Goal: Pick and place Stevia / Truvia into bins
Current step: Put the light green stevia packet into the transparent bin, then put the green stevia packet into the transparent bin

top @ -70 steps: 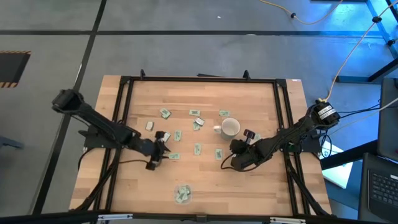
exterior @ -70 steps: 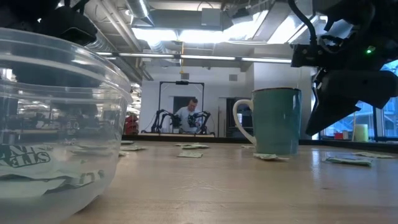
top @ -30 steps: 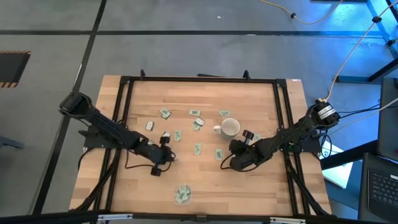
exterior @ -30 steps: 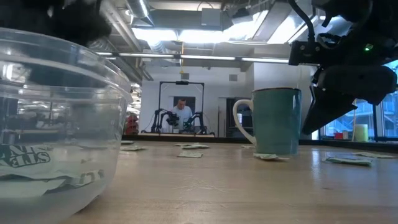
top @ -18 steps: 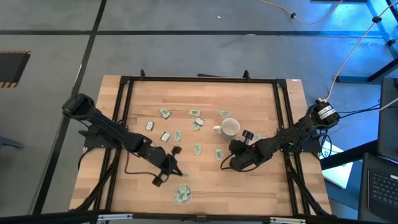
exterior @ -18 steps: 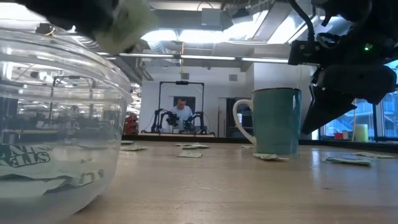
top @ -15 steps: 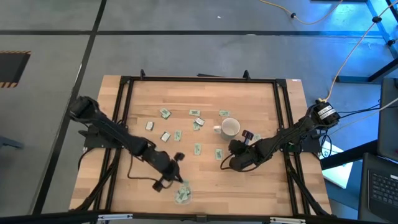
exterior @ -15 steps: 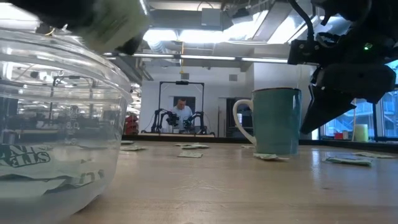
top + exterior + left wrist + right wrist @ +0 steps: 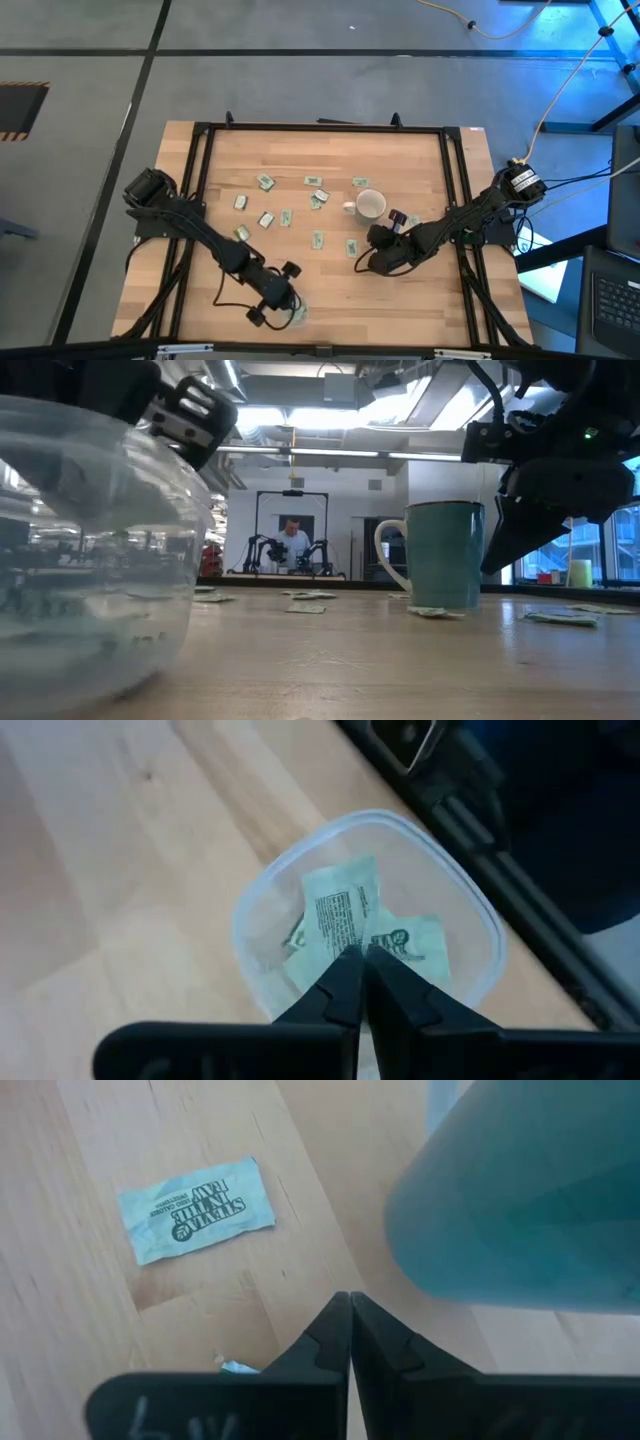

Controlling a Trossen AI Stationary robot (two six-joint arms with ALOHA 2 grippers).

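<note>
Left gripper: poised directly over the clear dish at the desk's six o'clock edge, fingers pressed together; whether a sachet is still pinched I cannot tell.
Dish contents: a few Stevia sachets lying inside, so this looks like the drop spot.
Loose sachets: scattered around desk centre, awaiting pickup.
Right gripper: fingers together, empty, waiting just beside the mug, a sachet below.
</note>
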